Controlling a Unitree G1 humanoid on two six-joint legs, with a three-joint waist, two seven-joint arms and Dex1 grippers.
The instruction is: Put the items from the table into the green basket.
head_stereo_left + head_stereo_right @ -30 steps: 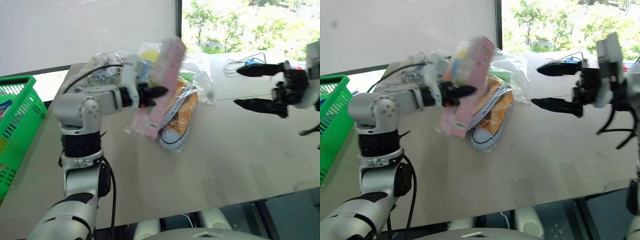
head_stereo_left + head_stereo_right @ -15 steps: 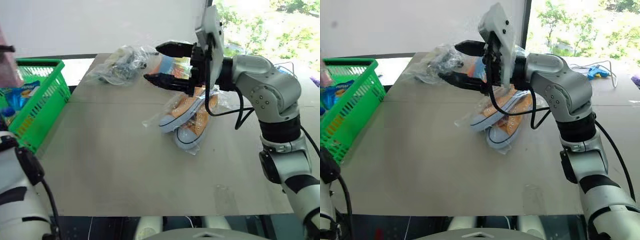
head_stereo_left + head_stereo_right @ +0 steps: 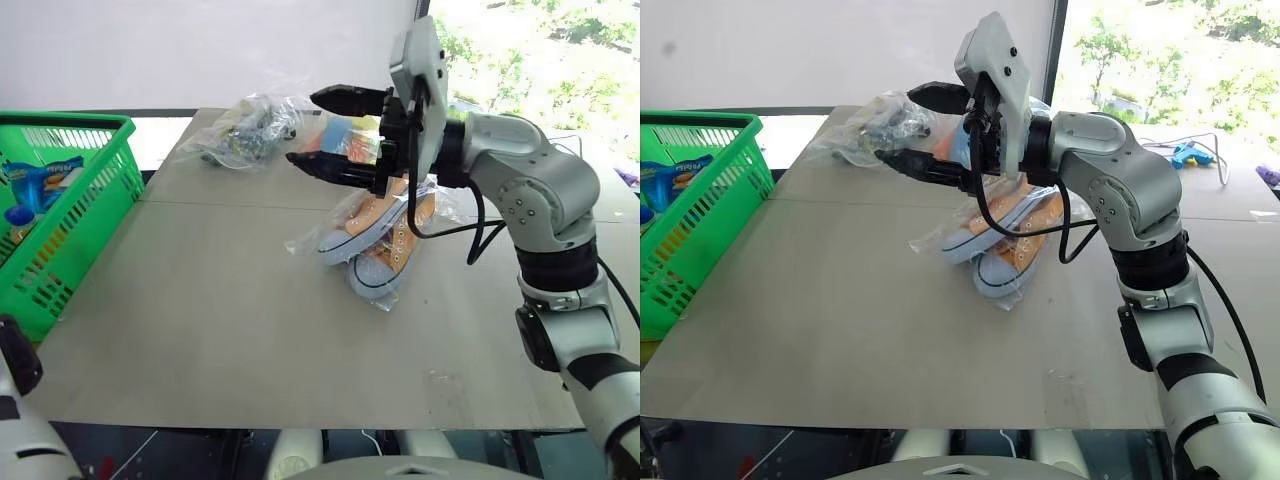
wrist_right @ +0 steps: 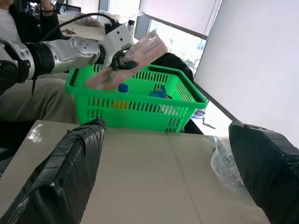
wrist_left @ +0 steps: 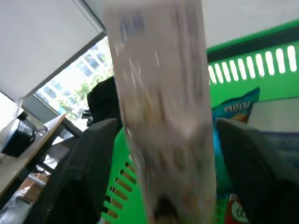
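In the right wrist view my left gripper (image 4: 119,58) is over the green basket (image 4: 140,109) with the long pink box (image 4: 140,51) at its fingers. The left wrist view shows that box (image 5: 163,121) blurred between fingers (image 5: 79,177) that stand wide apart. My right gripper (image 3: 307,128) hangs open and empty above the table (image 3: 220,320), over the bagged orange sneakers (image 3: 385,235). Behind it lie a bag of dark bits (image 3: 245,130) and a bag of colourful blocks (image 3: 345,135). A blue-capped bottle (image 3: 18,215) stands in the basket (image 3: 100,190).
A blue snack bag (image 3: 40,178) lies in the basket. A cable and a blue tool (image 3: 1185,150) sit at the table's far right. A person (image 4: 28,98) sits beyond the basket. A window stands behind the table.
My left arm has swung left with the pink box, from above the sneakers to over the basket, and its fingers have spread. My right gripper came in over the sneakers. The camera turned left.
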